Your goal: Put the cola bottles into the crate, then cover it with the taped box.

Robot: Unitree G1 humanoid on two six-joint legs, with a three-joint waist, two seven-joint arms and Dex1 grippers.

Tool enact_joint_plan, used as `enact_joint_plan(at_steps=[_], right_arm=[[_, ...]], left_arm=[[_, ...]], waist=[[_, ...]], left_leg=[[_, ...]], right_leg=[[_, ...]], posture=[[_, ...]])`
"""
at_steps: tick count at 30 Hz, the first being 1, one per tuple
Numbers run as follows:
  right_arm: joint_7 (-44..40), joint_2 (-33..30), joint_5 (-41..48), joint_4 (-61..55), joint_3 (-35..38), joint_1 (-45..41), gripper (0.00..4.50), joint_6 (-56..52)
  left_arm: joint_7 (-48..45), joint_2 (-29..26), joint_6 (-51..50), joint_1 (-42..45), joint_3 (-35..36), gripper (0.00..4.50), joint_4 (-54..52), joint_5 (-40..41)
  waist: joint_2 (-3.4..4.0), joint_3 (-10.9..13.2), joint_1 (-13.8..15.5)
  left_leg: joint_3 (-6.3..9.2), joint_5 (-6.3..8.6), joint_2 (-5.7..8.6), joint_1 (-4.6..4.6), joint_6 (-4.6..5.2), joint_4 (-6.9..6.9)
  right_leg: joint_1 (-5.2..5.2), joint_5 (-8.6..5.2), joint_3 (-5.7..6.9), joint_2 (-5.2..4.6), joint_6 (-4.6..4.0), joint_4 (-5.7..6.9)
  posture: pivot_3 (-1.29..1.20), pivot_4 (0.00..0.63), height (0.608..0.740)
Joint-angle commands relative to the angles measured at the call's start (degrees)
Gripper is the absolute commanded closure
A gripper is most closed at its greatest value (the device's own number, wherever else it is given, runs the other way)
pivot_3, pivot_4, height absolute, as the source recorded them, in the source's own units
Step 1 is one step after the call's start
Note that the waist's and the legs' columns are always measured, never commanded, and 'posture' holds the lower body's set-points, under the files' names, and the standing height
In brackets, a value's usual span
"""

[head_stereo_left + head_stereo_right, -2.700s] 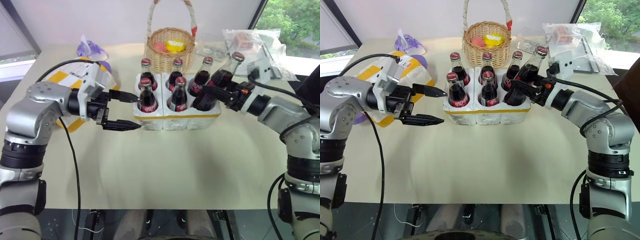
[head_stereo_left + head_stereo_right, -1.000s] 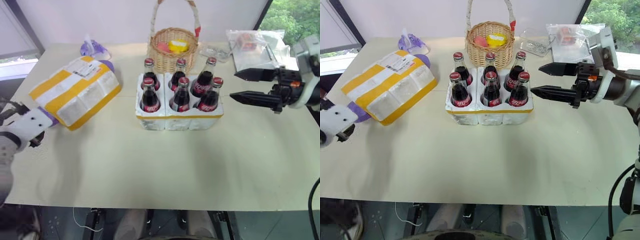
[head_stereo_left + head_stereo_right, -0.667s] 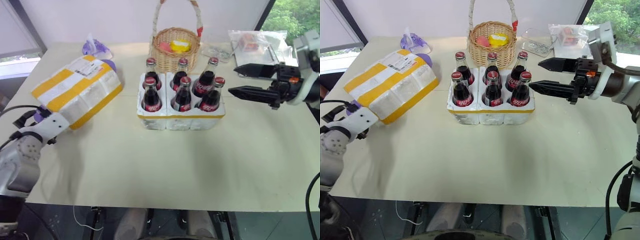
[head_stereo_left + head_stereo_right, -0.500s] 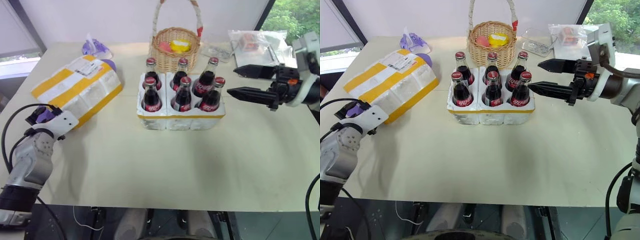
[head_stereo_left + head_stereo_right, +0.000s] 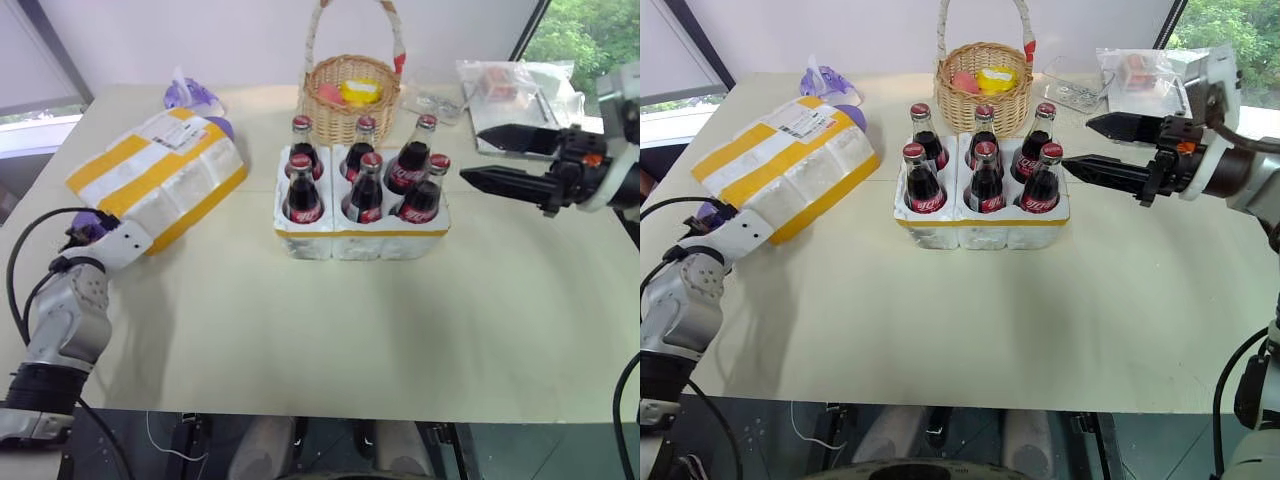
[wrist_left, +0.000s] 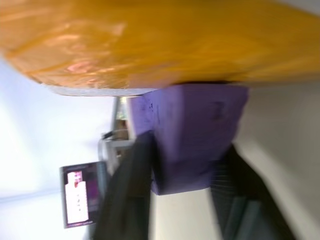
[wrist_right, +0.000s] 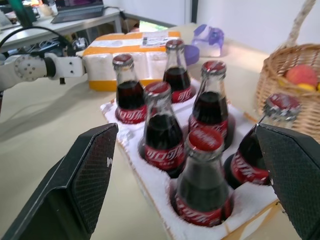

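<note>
All six bottles (image 5: 983, 172) sit in the crate (image 5: 980, 228), so we turn to the box (image 5: 155, 178). Left gripper (image 6: 182, 165) is clamped on its purple piece (image 6: 192, 131) between the jaws; right gripper (image 5: 1102, 147) hangs spread wide just beside the crate.

Legible markings: few.
- Cola bottles (image 7: 204, 177): red labels carry white script lettering, seen on the bottles standing in the crate (image 7: 160, 200); the script cannot be read letter by letter. Red caps bear faint marks, unreadable.
- Taped box (image 5: 785, 165): white shipping label at its 12 o'clock end, printed in dark lines and small blocks; print too small to read.
- No numbers or signs can be read on the desk (image 5: 1040, 320).
</note>
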State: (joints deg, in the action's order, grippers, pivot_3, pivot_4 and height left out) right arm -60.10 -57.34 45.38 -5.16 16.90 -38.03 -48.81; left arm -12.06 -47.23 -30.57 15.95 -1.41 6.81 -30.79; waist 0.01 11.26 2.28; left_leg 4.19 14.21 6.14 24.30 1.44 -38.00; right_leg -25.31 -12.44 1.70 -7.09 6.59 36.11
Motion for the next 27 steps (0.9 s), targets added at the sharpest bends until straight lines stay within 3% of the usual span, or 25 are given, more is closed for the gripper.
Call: enact_joint_plan(at_steps=[1, 8, 17, 22, 27], right_arm=[[-1.07, -1.39, 1.34, -0.74, 1.64, -0.69, 0.00, -0.32], [-3.63, -3.32, 2.65, -4.50, 3.49, 4.16, 0.00, -1.31], [-6.28, -6.95, -0.22, -1.91, 7.33, 10.49, 0.00, 2.57], [-6.84, -6.95, -1.42, -1.42, 9.07, 14.06, 0.00, 4.72], [-7.18, -6.54, -2.67, 0.58, 9.10, 15.50, 0.00, 7.01]], left_arm=[[0.55, -0.10, 0.51, 0.92, -0.02, 3.83, 1.04, -0.83], [2.03, -0.85, 2.92, 3.32, 1.60, 3.83, 3.40, -0.12], [0.29, -6.49, 16.82, 18.19, 5.11, 3.83, 10.43, 6.20], [-11.74, -8.08, 27.16, 27.75, 1.72, 3.83, 7.66, 11.61], [-23.50, -8.52, 27.59, 30.71, 0.02, 3.83, -0.71, 15.60]], waist=[[-0.01, -0.01, -0.06], [-0.01, -0.01, -0.01], [-0.16, -0.03, -0.04], [-0.20, -0.06, -0.01], [-0.19, -0.07, -0.86]], left_leg=[[0.00, 0.00, 0.00, 0.00, 0.00, 0.00], [0.01, -0.01, -0.01, 0.00, 0.00, -0.01], [0.02, -0.01, 0.01, 0.08, -0.01, -0.07], [0.01, -0.01, 0.04, 0.08, 0.00, -0.14], [-0.17, 0.00, 0.01, 0.03, 0.02, -0.13]], right_leg=[[0.00, 0.00, 0.00, -0.01, 0.00, 0.00], [0.00, 0.01, 0.00, -0.02, -0.01, 0.01], [-0.01, 0.04, 0.04, 0.05, 0.04, -0.03], [0.04, 0.06, 0.04, 0.04, 0.07, -0.02], [0.01, 0.07, -0.02, 0.05, 0.09, -0.01]], posture=[[0.00, 0.150, 0.740], [0.00, 0.150, 0.740], [0.00, 0.150, 0.740], [0.00, 0.150, 0.740], [0.00, 0.150, 0.740]])
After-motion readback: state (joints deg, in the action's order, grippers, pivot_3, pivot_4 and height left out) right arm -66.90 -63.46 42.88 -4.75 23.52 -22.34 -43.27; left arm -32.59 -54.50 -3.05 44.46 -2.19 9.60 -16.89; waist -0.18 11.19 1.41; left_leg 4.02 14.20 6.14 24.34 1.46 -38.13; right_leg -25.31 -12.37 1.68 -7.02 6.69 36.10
